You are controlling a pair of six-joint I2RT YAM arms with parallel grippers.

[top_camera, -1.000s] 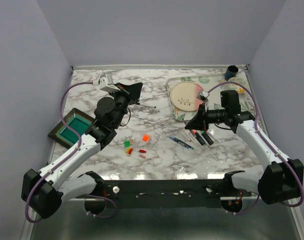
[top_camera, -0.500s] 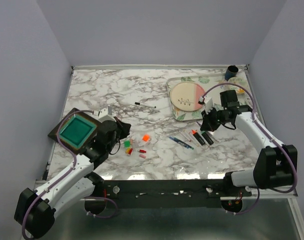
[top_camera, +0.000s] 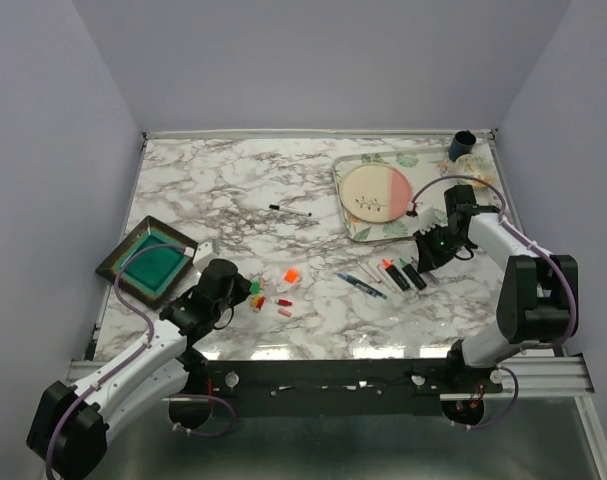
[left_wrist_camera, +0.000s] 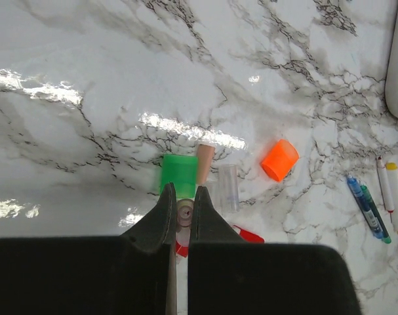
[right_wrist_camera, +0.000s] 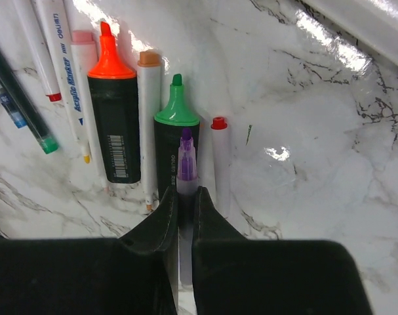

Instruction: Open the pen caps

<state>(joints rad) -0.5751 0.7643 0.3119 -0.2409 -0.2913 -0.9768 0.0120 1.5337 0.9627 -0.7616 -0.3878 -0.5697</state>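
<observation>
**Task items.** The pen caps lie loose at 7 o'clock from the table centre. A green cap (left_wrist_camera: 179, 176) has a peach cap (left_wrist_camera: 204, 163) touching it at 3 o'clock. A clear cap (left_wrist_camera: 229, 187) lies just beside that, an orange cap (left_wrist_camera: 279, 159) at 2 o'clock and a red cap (left_wrist_camera: 251, 235) at 5 o'clock. The caps are judged light, stiff and smooth, so rolling under a sideways push is to be expected. Each is best taken squarely across its short barrel, with light pressure.

**Grippers.** The left gripper (left_wrist_camera: 183, 191) is closed on a small pale cap (left_wrist_camera: 184, 213), seen end-on; its colour cannot be told. The right gripper (right_wrist_camera: 184, 193), at 3 o'clock on the table, is closed on a purple-tipped pen (right_wrist_camera: 185, 161). That pen is already uncapped and is held across its pale barrel above a green highlighter (right_wrist_camera: 176, 141). An orange highlighter (right_wrist_camera: 113, 111) lies at 9 o'clock from it, tip bare.

**Surface.** The marble-patterned table (top_camera: 233, 190) is hard and glossy, so little friction is offered. A floral tray (top_camera: 345, 215) stands at 1 o'clock, a green-lined tray (top_camera: 113, 265) at 9 o'clock and a black pen (top_camera: 290, 211) near 12 o'clock. A dark cup (top_camera: 464, 143) stands at the far right corner.

**Room.** The table is enclosed on three sides by plain lavender walls (top_camera: 313, 60).
</observation>
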